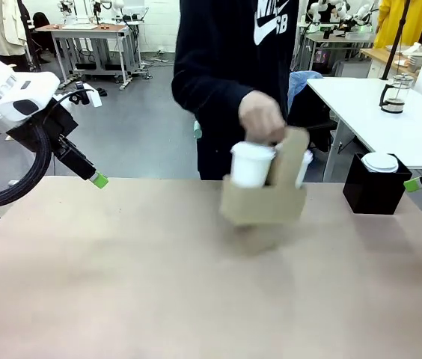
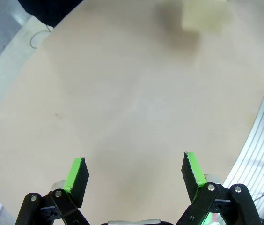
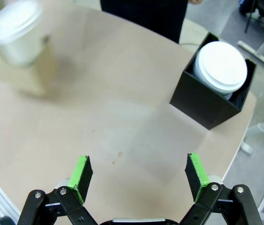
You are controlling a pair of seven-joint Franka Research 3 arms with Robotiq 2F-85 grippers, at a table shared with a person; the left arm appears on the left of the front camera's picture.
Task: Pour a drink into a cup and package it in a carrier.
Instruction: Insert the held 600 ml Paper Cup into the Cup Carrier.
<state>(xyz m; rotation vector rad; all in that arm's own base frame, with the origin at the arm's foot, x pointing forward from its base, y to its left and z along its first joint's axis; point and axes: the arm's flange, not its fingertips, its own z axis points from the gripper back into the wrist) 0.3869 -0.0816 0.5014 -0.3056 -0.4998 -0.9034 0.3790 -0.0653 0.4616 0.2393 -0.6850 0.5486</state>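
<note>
both grippers, left gripper (image 2: 134, 174) and right gripper (image 3: 137, 176), hang wide apart and empty at the table's sides; the person's hand (image 1: 262, 118) holds the carrier (image 1: 265, 196), with lidded cup (image 1: 251, 164), at mid-table, upright, nearer the right arm.

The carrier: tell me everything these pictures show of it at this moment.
The carrier is a low tray of plain brown cardboard with a tall central handle panel. It looks motion-blurred and tilted. The person's hand grips the top of the handle; whether it rests on the table or is just lifted cannot be told. A lidded white paper cup sits in its near-left hole. Both open grippers are well away from it.
</note>
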